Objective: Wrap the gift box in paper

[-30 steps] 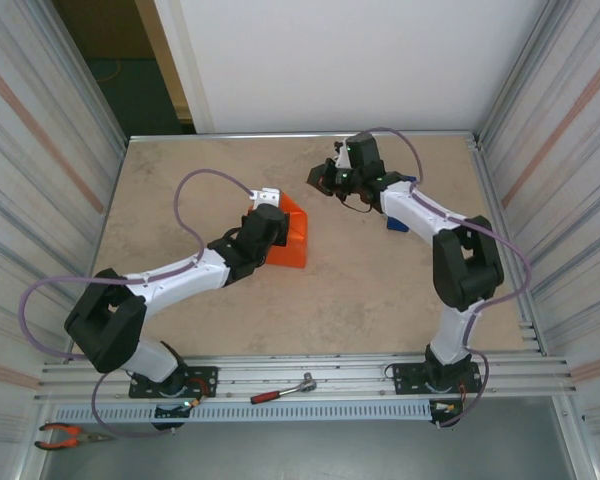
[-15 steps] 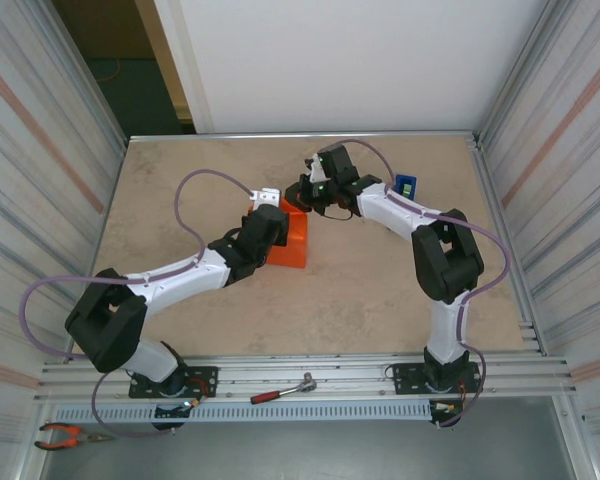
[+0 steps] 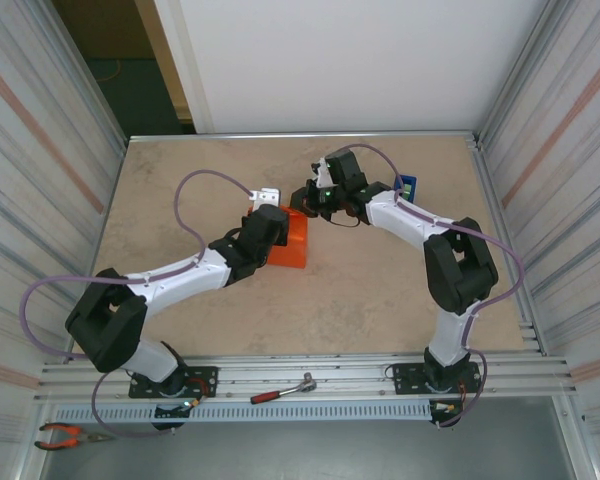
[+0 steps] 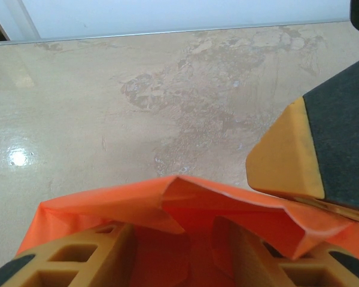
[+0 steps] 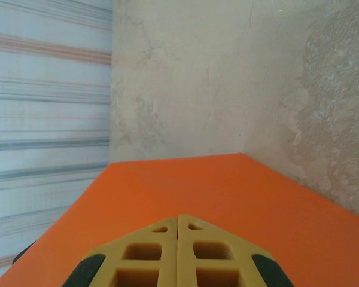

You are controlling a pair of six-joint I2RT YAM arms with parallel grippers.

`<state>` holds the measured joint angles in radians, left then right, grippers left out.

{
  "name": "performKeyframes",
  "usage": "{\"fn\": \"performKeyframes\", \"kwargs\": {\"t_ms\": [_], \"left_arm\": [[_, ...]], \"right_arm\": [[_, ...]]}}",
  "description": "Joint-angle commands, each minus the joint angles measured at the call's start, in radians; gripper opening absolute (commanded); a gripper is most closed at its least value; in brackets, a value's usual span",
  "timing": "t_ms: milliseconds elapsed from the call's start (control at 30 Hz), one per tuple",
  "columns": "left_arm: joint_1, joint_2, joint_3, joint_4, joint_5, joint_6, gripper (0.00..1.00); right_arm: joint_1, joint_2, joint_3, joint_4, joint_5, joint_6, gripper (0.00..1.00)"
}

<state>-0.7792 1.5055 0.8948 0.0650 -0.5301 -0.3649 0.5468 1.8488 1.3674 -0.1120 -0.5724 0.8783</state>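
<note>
gift box fully covered by paper (image 3: 292, 243). Left gripper (image 4: 182, 263) fingers (image 4: 78, 257) cut off at bottom edge. Right gripper (image 5: 178, 220) cut off there too, can't tell if its tips touch the paper. Blue tape dispenser (image 3: 408, 186) half behind right arm (image 3: 450, 265), too small to make out.

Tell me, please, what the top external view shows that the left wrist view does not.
The top external view adds the whole layout: both arms, the blue tape dispenser at the far right, and the red-handled tool and pliers by the arm bases. The left wrist view adds close detail: the crumpled, peaked upper edge of the paper, between the open fingers of the left gripper. Both views share the paper, the beige table, and the shut right gripper close beside the paper.
</note>
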Motion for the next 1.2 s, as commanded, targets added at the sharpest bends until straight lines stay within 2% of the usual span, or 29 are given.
{"fn": "performKeyframes", "kwargs": {"t_ms": [0, 400, 800, 900, 1167], "left_arm": [[-0.007, 0.107, -0.095, -0.31, 0.101, -0.104, 0.46], [-0.008, 0.11, -0.105, -0.287, 0.109, -0.118, 0.46], [-0.008, 0.072, -0.088, -0.313, 0.145, -0.117, 0.46], [0.009, 0.024, -0.037, -0.355, 0.211, -0.097, 0.47], [0.193, -0.158, 0.236, -0.511, 0.573, -0.037, 0.49]], "right_arm": [[0.025, -0.031, -0.018, -0.077, -0.012, -0.023, 0.0], [0.054, -0.076, -0.029, -0.151, 0.023, -0.044, 0.0], [0.102, -0.081, -0.234, -0.035, 0.094, 0.003, 0.0], [0.103, -0.082, -0.261, -0.022, 0.113, 0.002, 0.0], [0.103, -0.082, -0.285, -0.012, 0.128, -0.002, 0.0]]}}
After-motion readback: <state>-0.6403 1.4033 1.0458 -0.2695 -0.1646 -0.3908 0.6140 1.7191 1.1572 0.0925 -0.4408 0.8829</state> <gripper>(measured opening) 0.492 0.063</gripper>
